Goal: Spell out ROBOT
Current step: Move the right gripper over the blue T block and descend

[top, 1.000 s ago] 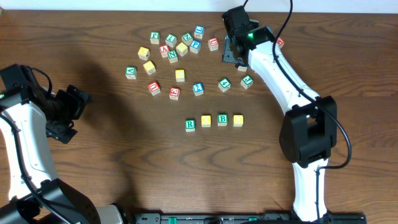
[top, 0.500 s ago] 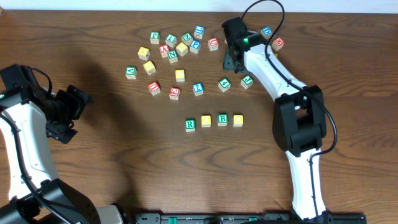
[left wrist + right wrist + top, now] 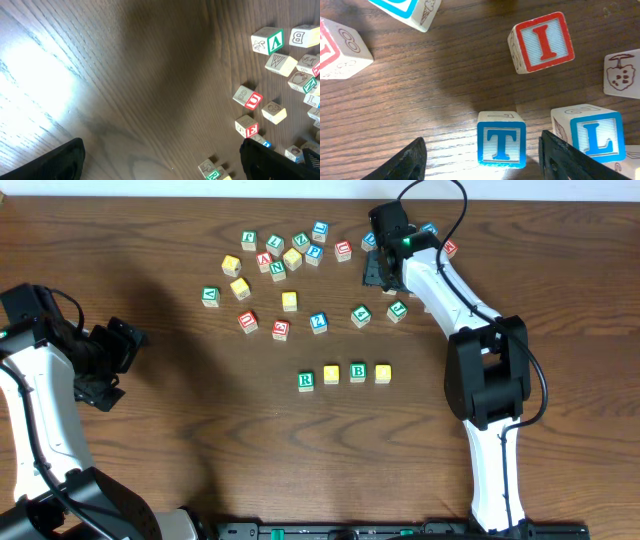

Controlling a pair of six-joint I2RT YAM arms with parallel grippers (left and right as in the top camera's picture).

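Four cubes stand in a row at mid-table: green R (image 3: pixel 306 380), a yellow cube (image 3: pixel 331 375), green B (image 3: pixel 357 372) and a second yellow cube (image 3: pixel 382 373). The blue T cube (image 3: pixel 501 139) lies flat on the wood between the fingers of my right gripper (image 3: pixel 482 150), which is open with a gap on each side of the cube. From overhead that gripper (image 3: pixel 385 277) hangs over the back right of the cube scatter and hides the T. My left gripper (image 3: pixel 110 355) is open and empty at the far left; in its wrist view (image 3: pixel 160 160) bare wood lies between the fingers.
A blue L cube (image 3: pixel 590 132) sits close to the right finger. A red I cube (image 3: pixel 542 42) lies beyond the T. Several other letter cubes (image 3: pixel 285 255) are scattered along the back of the table (image 3: pixel 200 450).
The right wrist has moved down over the back cubes, and its jaws have narrowed slightly. The left arm and the row of cubes are unchanged.
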